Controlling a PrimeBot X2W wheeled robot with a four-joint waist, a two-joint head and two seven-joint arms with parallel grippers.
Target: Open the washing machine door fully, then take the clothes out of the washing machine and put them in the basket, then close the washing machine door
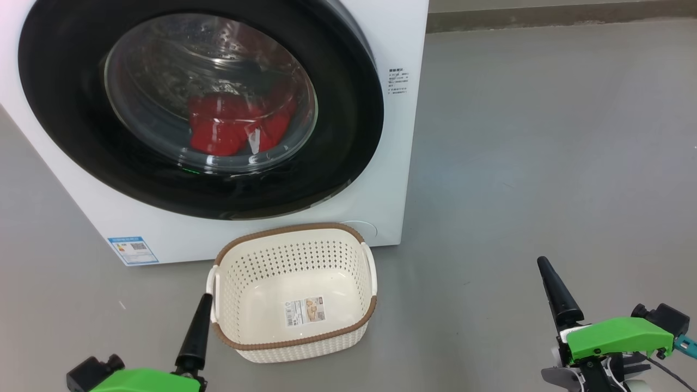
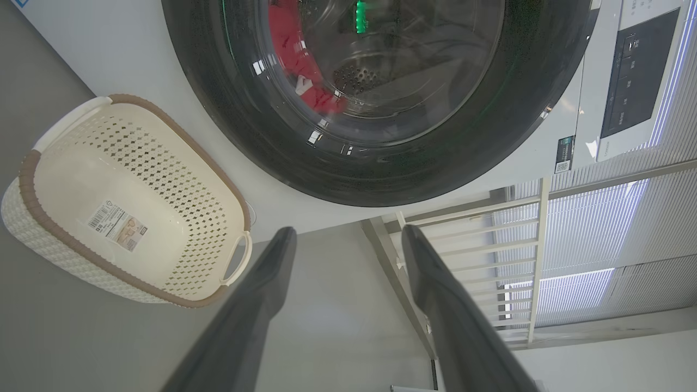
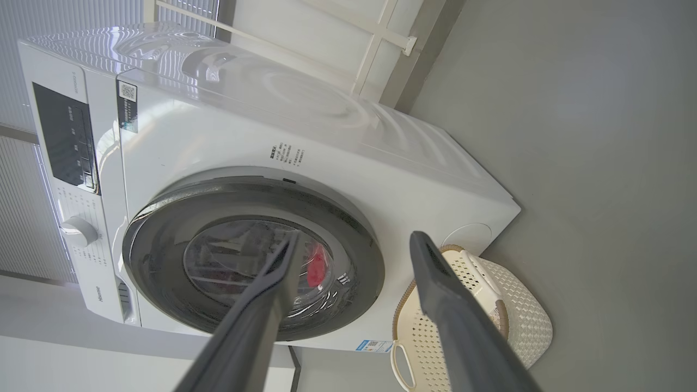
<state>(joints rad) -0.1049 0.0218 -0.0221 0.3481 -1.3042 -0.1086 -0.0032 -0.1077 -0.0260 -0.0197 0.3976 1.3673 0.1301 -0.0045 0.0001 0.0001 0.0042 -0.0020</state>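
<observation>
Left end effector (image 2: 348,231): two dark fingers (image 2: 256,305) spread apart, released, nothing between them. It sits low at the near left, its tip close beside the left handle of the basket (image 1: 283,261) and seemingly clear of it, though the head view does not settle contact.

Right end effector (image 3: 354,237): fingers likewise parted and empty, at the near right over bare grey floor (image 1: 544,136), well apart from the basket.

The basket stands upright on the floor between the two arms, nearer the left one. It is empty apart from a paper label (image 1: 305,311) on its bottom. Its far rim lies just in front of the washing machine (image 1: 392,163).

The washing machine door (image 1: 60,109) lies shut against the white front, with its black rim around the clear window. The clothes (image 1: 228,128), red, rest low in the drum behind the glass. A blue label (image 1: 133,249) marks the machine's lower left corner.
</observation>
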